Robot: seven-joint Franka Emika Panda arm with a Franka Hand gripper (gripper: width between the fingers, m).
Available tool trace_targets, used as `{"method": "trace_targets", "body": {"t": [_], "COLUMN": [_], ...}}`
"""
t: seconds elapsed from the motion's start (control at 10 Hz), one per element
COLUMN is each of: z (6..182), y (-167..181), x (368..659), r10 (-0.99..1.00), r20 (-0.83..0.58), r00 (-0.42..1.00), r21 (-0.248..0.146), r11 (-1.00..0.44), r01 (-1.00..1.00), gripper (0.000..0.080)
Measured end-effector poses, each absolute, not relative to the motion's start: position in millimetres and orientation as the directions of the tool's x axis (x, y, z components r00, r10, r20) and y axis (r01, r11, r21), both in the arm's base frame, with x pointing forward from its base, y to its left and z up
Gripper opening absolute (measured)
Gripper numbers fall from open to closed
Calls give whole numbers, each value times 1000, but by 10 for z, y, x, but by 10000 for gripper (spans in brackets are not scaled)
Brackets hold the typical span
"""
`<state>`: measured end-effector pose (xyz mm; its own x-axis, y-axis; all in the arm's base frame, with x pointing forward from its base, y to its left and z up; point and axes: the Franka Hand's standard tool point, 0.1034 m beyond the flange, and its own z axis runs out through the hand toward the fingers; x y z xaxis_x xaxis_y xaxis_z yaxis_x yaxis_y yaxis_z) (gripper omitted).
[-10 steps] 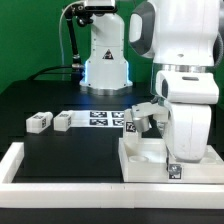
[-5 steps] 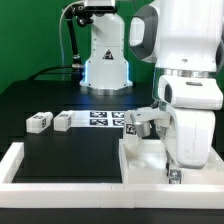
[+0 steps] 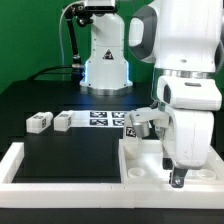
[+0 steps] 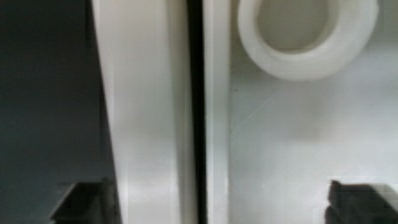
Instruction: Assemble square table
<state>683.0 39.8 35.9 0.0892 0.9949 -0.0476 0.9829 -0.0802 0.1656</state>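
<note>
well, closest of all, a long white bar [image 3: 60,178] runs along the near edge of the black worktop [image 3: 75,148]. it works like a wall that things can be pushed against. the square table panel [image 3: 145,158] lies flat in the worktop's near corner on the exterior view's right, snug against that bar. it seems to be put there so it cannot slide when parts are pressed into it.

the gripper [image 3: 177,180] hangs low by the middle of the panel's near edge and points straight down. in the wrist view its two dark fingertips [image 4: 80,200] stand far apart, so the jaws are wide open. nothing is held between them. only the bar, a thin dark gap and the panel's rim show below. a round socket [image 4: 294,40] in the panel shows there too, and it is empty. that hole is likely where a leg must go.

further back, two leg blocks [image 3: 38,122] sit side by side near the worktop's edge on the exterior view's left. they are well apart from the panel, out in the open, so they look easy to grab from above. just beside them the marker board [image 3: 100,119] lies flat. another small tagged piece [image 3: 131,126] sits by the panel's far edge. the arm [image 3: 185,100] partly hides it, so what it is cannot be told. farthest back, at the far edge, stands a white robot base [image 3: 105,65].
</note>
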Motion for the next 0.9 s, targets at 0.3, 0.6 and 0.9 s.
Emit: {"method": "trace_targets", "body": {"t": [0.3,0.6,0.9], "z": [357,356,696], "y": [393,384,-96], "x": [6829,6829,6555], "r10": [995,995,992], "r20": [-48,-48,-81], "r00": [90,91,96], "r21": [165,165,138], "r11": [-81,-82,-84], "r01": [983,983,987], "gripper": [645,648,648]}}
